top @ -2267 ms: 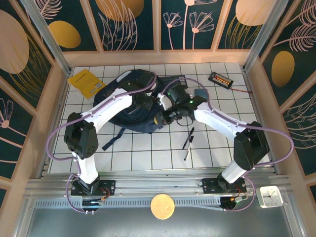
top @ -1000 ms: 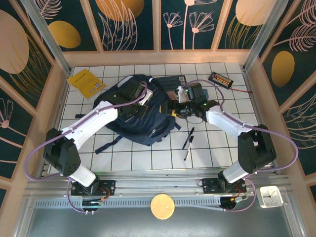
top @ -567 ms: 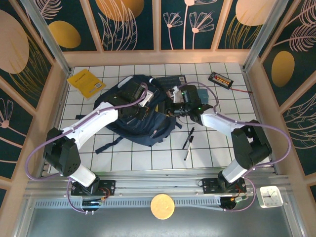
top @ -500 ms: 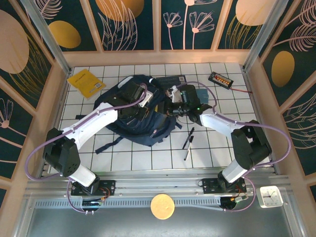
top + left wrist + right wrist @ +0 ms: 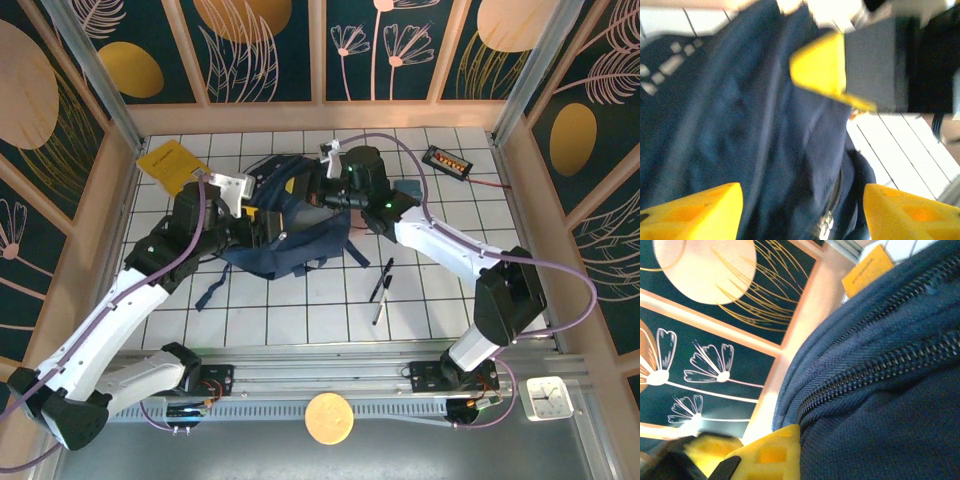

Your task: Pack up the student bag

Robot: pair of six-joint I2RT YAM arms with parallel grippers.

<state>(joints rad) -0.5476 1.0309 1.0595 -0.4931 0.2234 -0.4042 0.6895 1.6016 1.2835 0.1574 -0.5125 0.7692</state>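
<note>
The navy student bag (image 5: 300,240) lies bunched at the middle of the tiled table, its top edge pulled up toward the back. My right gripper (image 5: 320,188) is shut on that upper edge. In the right wrist view a yellow finger (image 5: 765,457) presses into the bag (image 5: 880,405) just below a zipper (image 5: 875,370). My left gripper (image 5: 258,226) hangs open at the bag's left side. In the left wrist view its fingers stand wide apart over the bag's fabric (image 5: 740,125) without touching it. The right gripper's yellow finger (image 5: 820,67) shows beyond them.
A yellow book (image 5: 172,165) lies at the back left. Two pens (image 5: 382,285) rest right of the bag, and a black device (image 5: 447,160) sits at the back right. A dark strap (image 5: 215,290) trails out from the bag toward the front left.
My left gripper has opened, let go of the bag and drawn back to the left. My right gripper has shut on the bag's top edge and lifted it, bunching the bag.
</note>
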